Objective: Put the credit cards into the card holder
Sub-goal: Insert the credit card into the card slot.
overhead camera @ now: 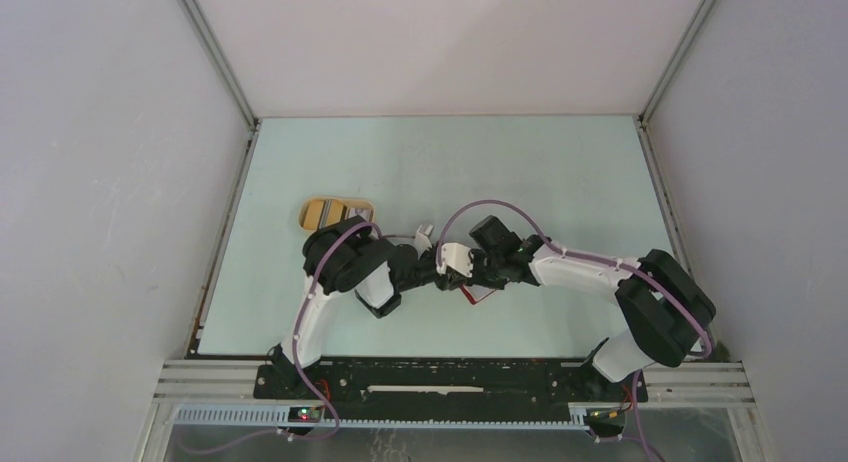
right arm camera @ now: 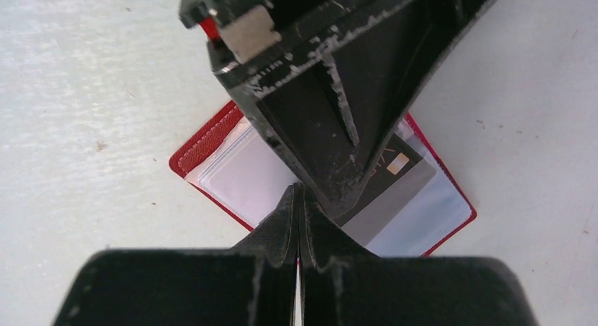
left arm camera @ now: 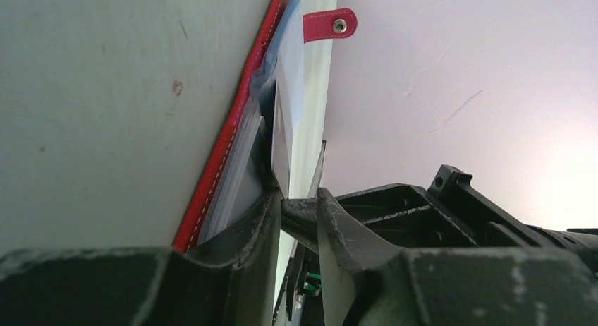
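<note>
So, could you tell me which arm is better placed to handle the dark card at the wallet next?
Left, probably: the left pincer is right at the dark card in the open wallet, while the right pincer is shut at the wallet's middle.

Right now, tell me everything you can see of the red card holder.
The card holder lies open on the pale table: red, leather-looking cover with pale stitching, clear plastic pockets inside. One pocket shows a dark card with a gold chip. A red closure tab with a metal snap juts from one edge. The left end effector reaches over its middle; the shut right end effector reaches past its near edge to the middle.
</note>
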`<state>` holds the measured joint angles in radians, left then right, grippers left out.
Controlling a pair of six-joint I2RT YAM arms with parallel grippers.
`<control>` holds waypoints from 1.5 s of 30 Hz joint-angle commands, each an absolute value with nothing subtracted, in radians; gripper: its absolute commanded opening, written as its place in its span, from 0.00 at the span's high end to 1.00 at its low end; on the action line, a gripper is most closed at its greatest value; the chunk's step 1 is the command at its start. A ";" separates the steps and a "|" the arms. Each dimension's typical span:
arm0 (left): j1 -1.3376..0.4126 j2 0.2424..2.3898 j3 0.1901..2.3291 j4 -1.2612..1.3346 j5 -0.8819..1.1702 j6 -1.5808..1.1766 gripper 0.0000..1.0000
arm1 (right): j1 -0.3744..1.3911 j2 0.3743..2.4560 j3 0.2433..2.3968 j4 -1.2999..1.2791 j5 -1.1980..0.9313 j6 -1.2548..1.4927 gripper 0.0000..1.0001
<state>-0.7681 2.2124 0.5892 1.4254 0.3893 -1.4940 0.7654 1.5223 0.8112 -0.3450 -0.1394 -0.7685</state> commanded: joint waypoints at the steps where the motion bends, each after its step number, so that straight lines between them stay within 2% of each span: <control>1: -0.756 2.255 0.586 1.330 0.392 -1.462 0.68 | 0.732 1.534 0.848 -0.328 -0.074 -0.735 1.00; 14: -0.746 2.241 0.562 1.350 0.376 -1.450 0.68 | 0.678 1.551 0.898 -0.353 -0.212 -0.631 0.99; 22: -0.738 2.131 0.493 1.333 0.359 -1.397 0.69 | 0.627 1.515 0.919 -0.392 -0.363 -0.587 0.98; 32: -0.737 2.190 0.506 1.337 0.362 -1.391 0.79 | 0.607 1.589 0.988 -0.436 -0.467 -0.494 0.98; 45: -0.735 2.220 0.498 1.332 0.350 -1.379 0.90 | 0.623 1.705 1.060 -0.498 -0.379 -0.461 0.98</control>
<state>-0.7425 2.1769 0.5049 1.4311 0.3710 -1.4147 0.6167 1.6821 1.0164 -0.4706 -0.4160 -0.4858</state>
